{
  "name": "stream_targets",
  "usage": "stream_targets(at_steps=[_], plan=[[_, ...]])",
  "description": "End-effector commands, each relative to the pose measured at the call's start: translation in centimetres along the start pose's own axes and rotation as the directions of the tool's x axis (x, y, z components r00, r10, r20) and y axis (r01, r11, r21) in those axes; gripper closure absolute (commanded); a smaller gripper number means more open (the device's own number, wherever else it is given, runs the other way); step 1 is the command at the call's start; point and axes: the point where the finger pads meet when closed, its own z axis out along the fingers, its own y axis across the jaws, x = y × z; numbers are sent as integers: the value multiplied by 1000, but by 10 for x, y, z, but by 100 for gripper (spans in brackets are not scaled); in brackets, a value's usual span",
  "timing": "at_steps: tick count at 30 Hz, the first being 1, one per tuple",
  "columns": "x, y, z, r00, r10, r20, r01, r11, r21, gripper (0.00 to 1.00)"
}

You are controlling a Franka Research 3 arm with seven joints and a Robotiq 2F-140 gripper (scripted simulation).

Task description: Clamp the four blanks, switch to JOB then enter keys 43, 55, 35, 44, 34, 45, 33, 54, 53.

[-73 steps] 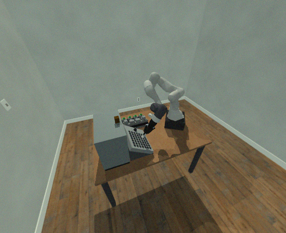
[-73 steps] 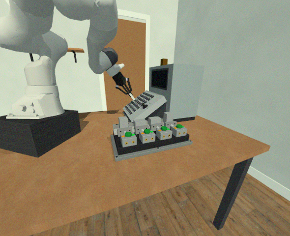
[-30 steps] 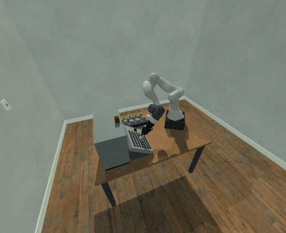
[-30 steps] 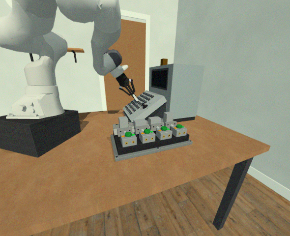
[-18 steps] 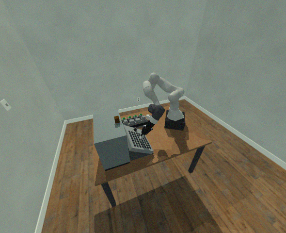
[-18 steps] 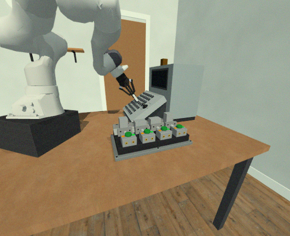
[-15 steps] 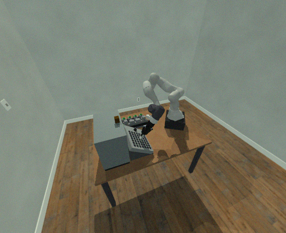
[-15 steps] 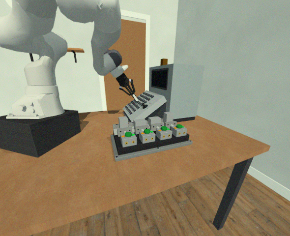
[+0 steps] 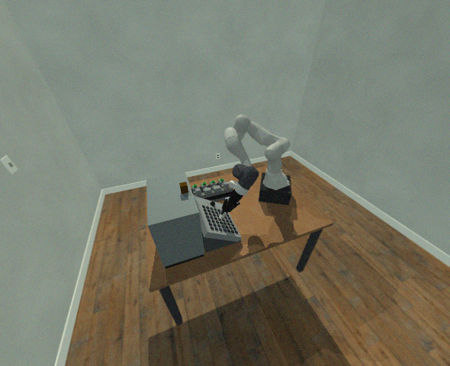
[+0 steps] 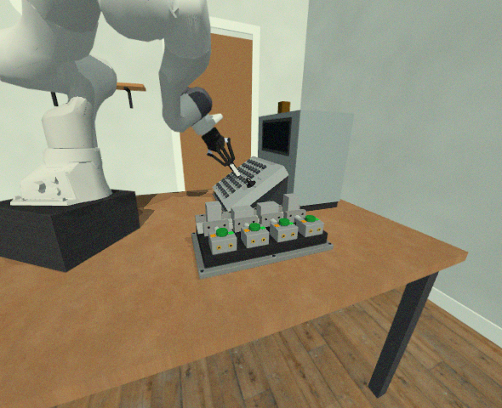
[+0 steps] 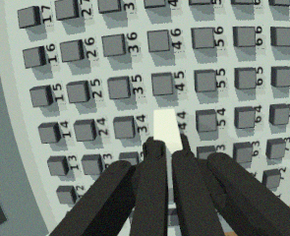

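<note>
Keyboard, light grey and sloping with dark square keys (image 9: 223,237) (image 10: 270,178) (image 11: 14,64), stands on the worktop (image 9: 256,220) (image 10: 154,307); your black gripper (image 9: 222,214) (image 10: 232,164) (image 11: 164,125) is fully closed, gripping no blank, its white tip (image 9: 220,216) (image 10: 234,169) (image 11: 166,127) over the key marked 44; press straight, clear neighbours, lift fully.

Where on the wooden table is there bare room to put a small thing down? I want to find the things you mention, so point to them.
Bare wood shows between the black robot base (image 9: 274,194) (image 10: 26,237) and the clamp tray (image 10: 259,264), and also from that tray to the near table edge. It is crowded around the keyboard (image 9: 221,237) (image 10: 265,182), with the tray and grey cabinet (image 10: 322,153) close by.
</note>
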Motion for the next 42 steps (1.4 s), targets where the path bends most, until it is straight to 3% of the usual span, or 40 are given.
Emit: stream_targets(at_steps=[1, 42], plan=[[-2, 0, 2, 1000, -5, 5, 5, 1000, 0, 100], [-2, 0, 9, 1000, -5, 5, 5, 1000, 0, 100]])
